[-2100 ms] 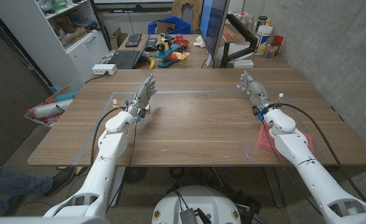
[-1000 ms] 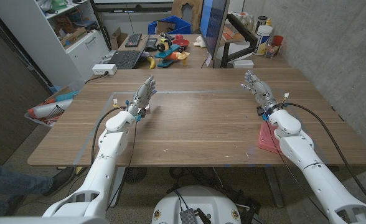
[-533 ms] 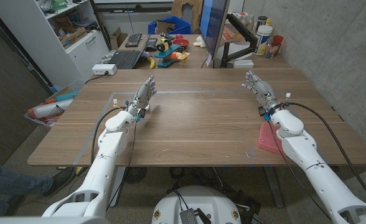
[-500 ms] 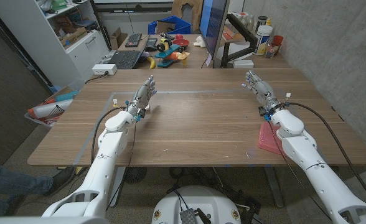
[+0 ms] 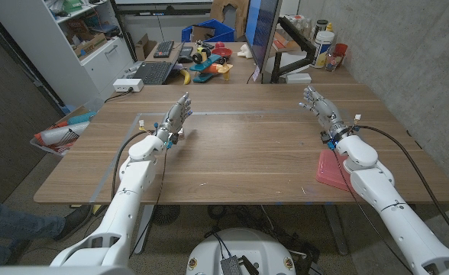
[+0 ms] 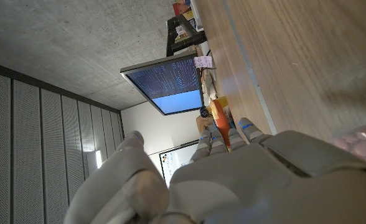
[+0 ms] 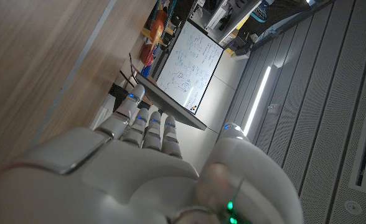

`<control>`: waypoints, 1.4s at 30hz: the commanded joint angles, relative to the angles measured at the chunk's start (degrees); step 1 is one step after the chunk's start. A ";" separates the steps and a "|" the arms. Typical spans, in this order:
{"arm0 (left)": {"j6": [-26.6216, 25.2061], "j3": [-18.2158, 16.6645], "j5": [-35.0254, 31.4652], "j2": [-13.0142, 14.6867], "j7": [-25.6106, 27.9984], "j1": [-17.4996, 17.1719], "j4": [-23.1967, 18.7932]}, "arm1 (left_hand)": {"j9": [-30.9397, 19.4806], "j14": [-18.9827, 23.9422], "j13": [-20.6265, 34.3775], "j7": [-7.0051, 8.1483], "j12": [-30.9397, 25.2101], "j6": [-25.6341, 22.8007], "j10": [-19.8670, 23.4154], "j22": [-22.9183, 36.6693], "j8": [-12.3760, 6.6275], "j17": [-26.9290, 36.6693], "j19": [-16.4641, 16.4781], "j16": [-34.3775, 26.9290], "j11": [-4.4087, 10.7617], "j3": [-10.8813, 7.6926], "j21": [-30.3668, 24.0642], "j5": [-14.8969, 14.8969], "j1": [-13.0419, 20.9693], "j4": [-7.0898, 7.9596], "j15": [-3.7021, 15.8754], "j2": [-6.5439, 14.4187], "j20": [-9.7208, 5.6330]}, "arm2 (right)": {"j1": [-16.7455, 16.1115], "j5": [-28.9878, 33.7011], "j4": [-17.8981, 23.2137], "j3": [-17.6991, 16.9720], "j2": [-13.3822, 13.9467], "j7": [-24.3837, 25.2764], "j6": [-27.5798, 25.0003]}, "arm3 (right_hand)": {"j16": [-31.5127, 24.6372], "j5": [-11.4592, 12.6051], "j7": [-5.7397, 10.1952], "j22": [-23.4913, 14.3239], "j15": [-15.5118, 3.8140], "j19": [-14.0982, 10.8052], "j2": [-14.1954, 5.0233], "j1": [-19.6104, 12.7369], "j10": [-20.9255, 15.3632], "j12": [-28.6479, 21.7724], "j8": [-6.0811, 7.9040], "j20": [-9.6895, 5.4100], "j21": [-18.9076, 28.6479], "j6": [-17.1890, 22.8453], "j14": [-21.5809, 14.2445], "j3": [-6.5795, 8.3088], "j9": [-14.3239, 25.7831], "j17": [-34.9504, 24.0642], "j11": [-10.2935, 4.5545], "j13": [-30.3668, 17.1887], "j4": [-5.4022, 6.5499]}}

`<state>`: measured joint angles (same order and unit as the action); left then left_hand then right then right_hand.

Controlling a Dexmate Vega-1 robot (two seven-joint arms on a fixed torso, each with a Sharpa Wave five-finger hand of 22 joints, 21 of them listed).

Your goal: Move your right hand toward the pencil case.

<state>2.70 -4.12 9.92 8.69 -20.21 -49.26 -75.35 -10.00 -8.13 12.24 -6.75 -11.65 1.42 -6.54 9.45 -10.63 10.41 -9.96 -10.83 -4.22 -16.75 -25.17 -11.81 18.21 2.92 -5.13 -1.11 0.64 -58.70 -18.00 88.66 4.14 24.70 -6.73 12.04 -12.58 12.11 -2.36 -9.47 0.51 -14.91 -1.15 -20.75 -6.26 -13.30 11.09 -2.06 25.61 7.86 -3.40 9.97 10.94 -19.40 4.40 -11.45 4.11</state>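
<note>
A flat pink pencil case lies near the table's right front edge, partly under my right forearm. My right hand hangs above the table beyond the case, fingers stretched forward and holding nothing. In the right wrist view the palm of that right hand points along the wood. My left hand hangs above the left half of the table, fingers extended and empty. The left wrist view looks over the palm of the left hand.
A monitor on a stand sits at the table's far edge, with a black arm and bottles to its right. A taped rectangle outline marks the tabletop. Shelves, a keyboard and toys lie behind the table.
My right hand and forearm have drifted to the right and slightly farther out, uncovering more of the pink case. The left arm has not moved.
</note>
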 commanded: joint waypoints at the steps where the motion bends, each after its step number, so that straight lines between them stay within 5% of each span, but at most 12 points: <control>1: -0.50 0.11 -0.40 0.34 -0.32 0.23 0.13 | -0.27 -0.22 0.02 -0.41 -0.41 -0.44 -0.04 0.33 -0.33 0.02 -2.21 -0.16 -0.48 -0.25 0.29 0.12 0.23 -0.35 -0.37 0.55 0.18 | -1.26 0.54 1.83 -0.77 0.73 0.42 -0.11 | -0.19 0.21 -0.25 -0.08 0.19 -0.74 0.01 0.33 -0.45 0.31 0.14 0.10 -0.19 0.10 -0.69 -0.29 0.04 0.05 0.22 -0.21 -0.05; 16: -0.56 0.01 -0.25 0.39 -0.41 0.10 -0.20 | -0.27 -0.38 -0.16 -0.22 -0.31 -0.39 -0.30 0.35 -0.25 0.03 -2.37 -0.10 -0.05 -0.15 0.86 0.15 0.16 -0.46 -0.35 0.63 0.58 | -2.86 0.91 3.71 -1.67 1.26 0.71 -0.17 | -0.18 0.31 -1.68 -0.09 0.62 -1.44 -0.09 0.59 -1.11 0.37 1.08 0.45 -0.92 2.50 -1.14 -0.48 0.13 0.51 0.92 -0.22 -0.13; 42: -0.11 0.18 -0.33 0.41 -0.90 0.79 0.53 | -0.28 -0.68 -0.37 0.01 -0.27 -0.57 -0.47 0.38 -0.24 0.04 -2.36 -0.02 0.12 -0.04 1.58 0.19 0.06 -0.61 -0.14 0.80 0.96 | -6.09 2.36 6.39 -3.39 1.85 1.79 0.88 | -0.06 0.38 0.35 -0.12 0.27 -1.94 -0.02 0.83 -1.16 0.71 0.19 0.66 -1.90 0.51 -1.33 -0.74 0.10 1.01 0.38 -0.20 -0.31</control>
<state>2.26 -4.01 9.64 9.07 -20.89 -48.67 -75.12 -10.00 -8.13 11.71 -6.75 -11.65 1.43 -6.60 9.75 -10.63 10.41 -9.96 -10.83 -4.28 -16.50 -23.91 -11.81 18.43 2.67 -5.13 -0.89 1.26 -63.28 -16.43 93.56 1.59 26.11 -5.50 12.55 -12.58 12.11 -2.23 -9.47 0.91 -16.44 -1.26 -20.43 -6.97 -12.85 11.37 -1.54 23.94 8.19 -4.21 9.42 10.95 -18.34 5.11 -11.45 3.88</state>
